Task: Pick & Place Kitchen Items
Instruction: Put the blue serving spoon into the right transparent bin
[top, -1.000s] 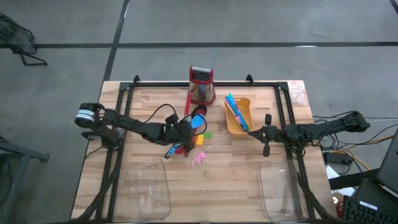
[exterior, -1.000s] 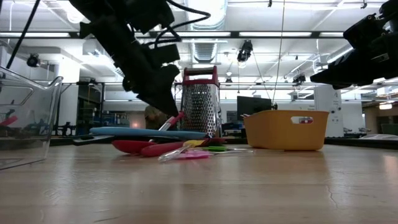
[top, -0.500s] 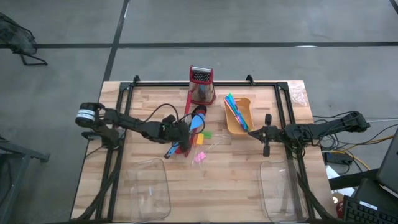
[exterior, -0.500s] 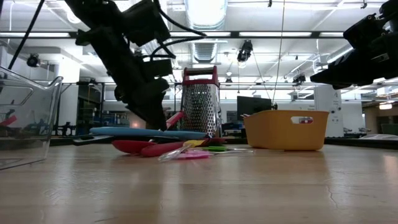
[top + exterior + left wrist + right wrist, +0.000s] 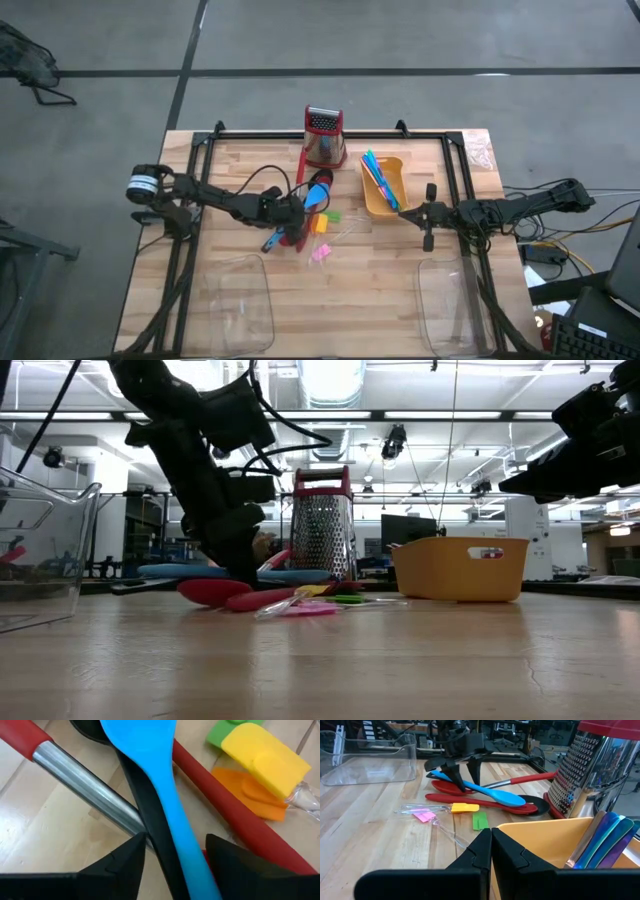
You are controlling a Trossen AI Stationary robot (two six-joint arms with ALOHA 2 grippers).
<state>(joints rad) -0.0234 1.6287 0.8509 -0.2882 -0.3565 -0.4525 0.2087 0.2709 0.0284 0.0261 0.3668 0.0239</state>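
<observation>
One blue spoon, one box grater, one yellow bin, two clear trays.

Upright metal box grater with red handle, yellow bin, two clear plastic trays, wooden table

I had open bench between the two clear trays; the utensil pile, grater and yellow bin crowded the far middle.
</observation>
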